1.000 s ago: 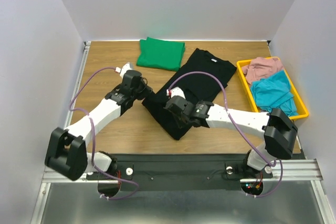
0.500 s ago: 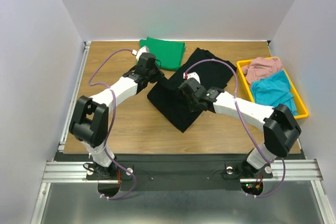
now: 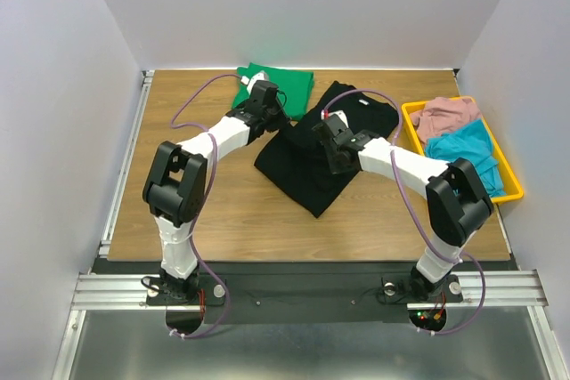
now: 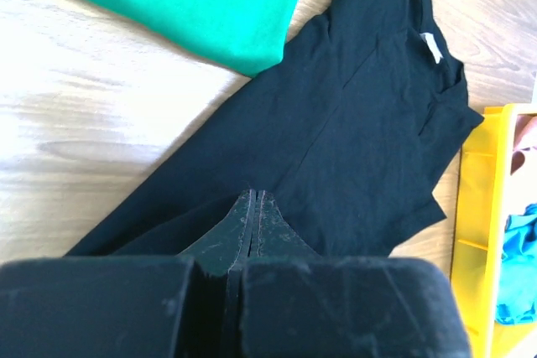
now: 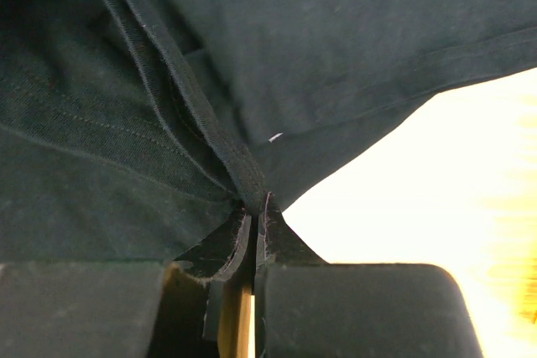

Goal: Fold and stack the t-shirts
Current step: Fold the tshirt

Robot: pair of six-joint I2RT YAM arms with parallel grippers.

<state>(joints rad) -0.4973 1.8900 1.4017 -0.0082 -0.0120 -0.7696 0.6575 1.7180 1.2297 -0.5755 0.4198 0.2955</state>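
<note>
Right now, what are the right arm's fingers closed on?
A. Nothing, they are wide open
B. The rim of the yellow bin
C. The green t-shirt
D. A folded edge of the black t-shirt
D: in the right wrist view the right fingers are pinched shut on a doubled-over edge of the black t-shirt.

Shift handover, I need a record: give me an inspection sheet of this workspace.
Surface: wooden table, no spills seen.
Job's things: green t-shirt folded at far edge; black t-shirt partly folded, centre.
Clutter: yellow bin at right holding pink cloth and teal cloth.
Grippers: left gripper shut over the black t-shirt, grip unclear; right gripper shut on its hem.
Cables: purple cables loop along both arms.
Surroundings: white walls; metal rail at near edge.
</note>
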